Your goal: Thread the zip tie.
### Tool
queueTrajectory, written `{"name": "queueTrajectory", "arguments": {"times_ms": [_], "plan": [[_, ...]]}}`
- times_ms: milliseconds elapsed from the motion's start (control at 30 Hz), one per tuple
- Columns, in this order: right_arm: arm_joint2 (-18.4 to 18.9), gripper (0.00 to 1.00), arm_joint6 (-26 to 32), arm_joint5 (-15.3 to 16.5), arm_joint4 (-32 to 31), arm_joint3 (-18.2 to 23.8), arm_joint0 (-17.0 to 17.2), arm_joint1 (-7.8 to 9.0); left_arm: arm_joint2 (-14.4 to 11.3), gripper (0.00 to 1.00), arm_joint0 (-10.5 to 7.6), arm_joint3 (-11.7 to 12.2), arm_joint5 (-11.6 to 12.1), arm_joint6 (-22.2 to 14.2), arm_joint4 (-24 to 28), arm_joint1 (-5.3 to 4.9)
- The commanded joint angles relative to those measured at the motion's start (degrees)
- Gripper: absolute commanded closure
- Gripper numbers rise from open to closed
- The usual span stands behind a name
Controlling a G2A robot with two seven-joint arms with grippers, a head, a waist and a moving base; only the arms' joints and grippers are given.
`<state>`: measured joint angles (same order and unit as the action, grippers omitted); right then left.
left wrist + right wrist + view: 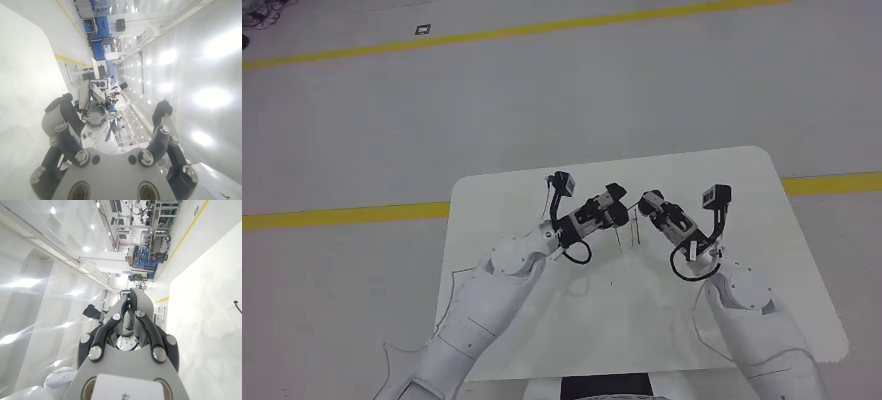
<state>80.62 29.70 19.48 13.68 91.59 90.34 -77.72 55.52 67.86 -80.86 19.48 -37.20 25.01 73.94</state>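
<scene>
Grey hall floor (pixel 362 130) with yellow lines (pixel 542 28) lay around the white table with rounded corners (pixel 502 205), and both arms hung above the middle of this table.

The thin black zip tie (pixel 237 306) showed in the right wrist view against the table top. Only its small head and a short piece of its strap were visible, at the border of that view. I could not tell if it lay on the table or hung a little above it. In the top view three thin dark strokes (pixel 635 231) stood over the middle of the table, just beneath the two grippers. I could not tell which of them was the tie, nor whether a gripper had hold of it.

The right gripper (pixel 133 294) was above the middle of the table. Its two fingers were drawn almost together, and the ribbed dark pad (pixel 132 306) of one finger faced the other finger. I could not make out anything between them.

The left gripper (pixel 113 105) was also above the middle of the table, with its tips turned toward the right gripper and near to it. Its fingers with black pads (pixel 63 106) were spread wide apart, and the gap between them held nothing.

Well apart from the table, beyond a yellow line, blue storage racks (pixel 144 258) stood in the hall.
</scene>
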Motion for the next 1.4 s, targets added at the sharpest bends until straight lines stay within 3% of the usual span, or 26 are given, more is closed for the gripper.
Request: {"name": "queueTrajectory", "arguments": {"times_ms": [0,567,1367], "plan": [[-0.1,1.0,-0.6,0.0,-0.1,0.5,0.1,-0.21,0.4,0.0,0.25,0.0,0.0,0.1,0.4,0.09],[-0.6,1.0,-2.6,0.0,4.0,1.6,0.3,-0.64,-0.1,0.0,0.81,-0.8,-0.9,1.3,-0.3,0.09],[-3.7,1.0,-3.2,0.0,2.3,0.6,-0.9,-0.7,-1.6,0.0,0.6,-0.2,-0.5,0.5,1.6,0.04]]}}
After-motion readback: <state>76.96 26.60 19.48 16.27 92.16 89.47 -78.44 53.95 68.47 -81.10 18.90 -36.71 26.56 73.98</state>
